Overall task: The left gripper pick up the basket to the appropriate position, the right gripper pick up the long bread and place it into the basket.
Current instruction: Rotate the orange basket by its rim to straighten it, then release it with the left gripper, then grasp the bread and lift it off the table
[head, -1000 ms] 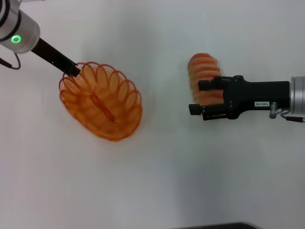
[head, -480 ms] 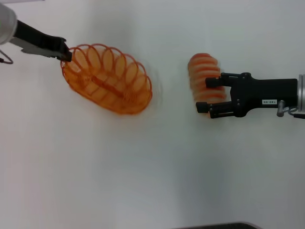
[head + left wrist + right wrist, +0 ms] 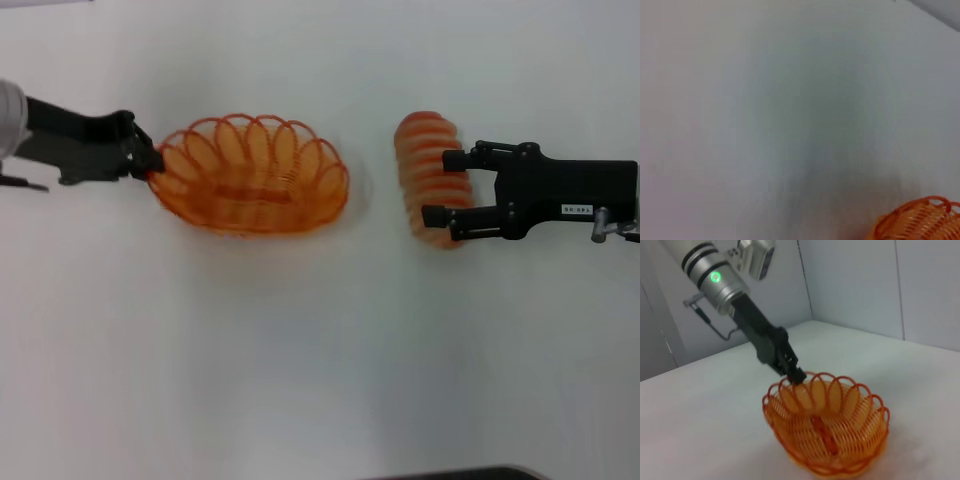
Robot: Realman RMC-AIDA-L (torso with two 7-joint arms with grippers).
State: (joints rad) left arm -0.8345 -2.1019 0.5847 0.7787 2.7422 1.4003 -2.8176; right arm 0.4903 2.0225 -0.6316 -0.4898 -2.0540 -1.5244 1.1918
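Observation:
The orange wire basket (image 3: 250, 190) sits left of centre with its long axis running left to right. My left gripper (image 3: 150, 160) is shut on the rim at the basket's left end. The right wrist view shows the same grip, with the left gripper (image 3: 792, 372) on the rim of the basket (image 3: 827, 435). A bit of the basket (image 3: 920, 220) shows in the left wrist view. The long bread (image 3: 422, 160) lies on the table to the right, long axis running near to far. My right gripper (image 3: 443, 188) is open, its two fingers reaching over the bread from the right.
The white table (image 3: 300, 350) carries only the basket and the bread. A dark edge (image 3: 450, 473) marks the table's front. Grey walls (image 3: 865, 280) stand beyond the table in the right wrist view.
My left gripper has swung the basket round so that it lies left to right, and has shifted it to the right. My right gripper has drawn slightly right over the bread.

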